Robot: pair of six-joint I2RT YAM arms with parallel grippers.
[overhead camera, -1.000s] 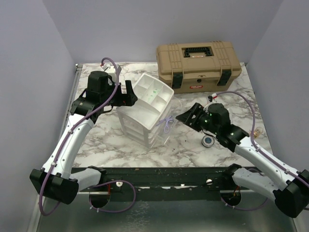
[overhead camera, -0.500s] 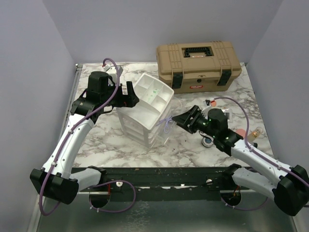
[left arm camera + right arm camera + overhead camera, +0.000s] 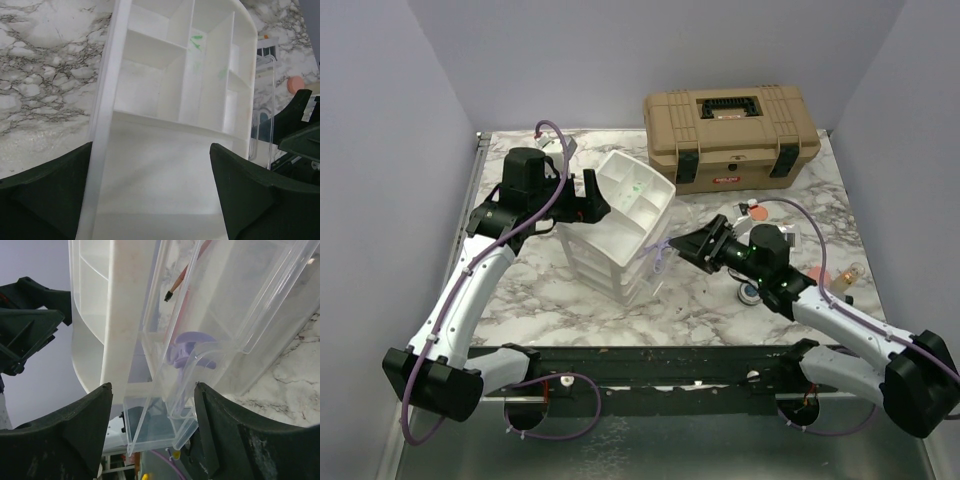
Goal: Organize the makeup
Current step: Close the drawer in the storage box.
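The white drawer unit (image 3: pixel 620 240) stands mid-table, its divided top tray (image 3: pixel 200 75) holding nothing. My left gripper (image 3: pixel 582 197) (image 3: pixel 151 146) is open, its fingers straddling the unit's back edge. A clear drawer (image 3: pixel 225 305) sticks out of the unit's front with a thin pencil (image 3: pixel 176 285) inside and a purple loop (image 3: pixel 192 351) at its handle. My right gripper (image 3: pixel 678 243) (image 3: pixel 152 386) is open, and the drawer's handle sits between its fingers. On the marble lie a round blue-centred compact (image 3: pixel 750 291) and two pink discs (image 3: pixel 758 212) (image 3: pixel 815 273).
A tan toolbox (image 3: pixel 730 135) sits shut at the back right. A small pale item (image 3: pixel 850 272) lies near the table's right edge. Grey walls close in the table on three sides.
My right gripper has moved left, up to the clear drawer's front, and a pink disc has come into view behind its arm. The left gripper has barely moved.
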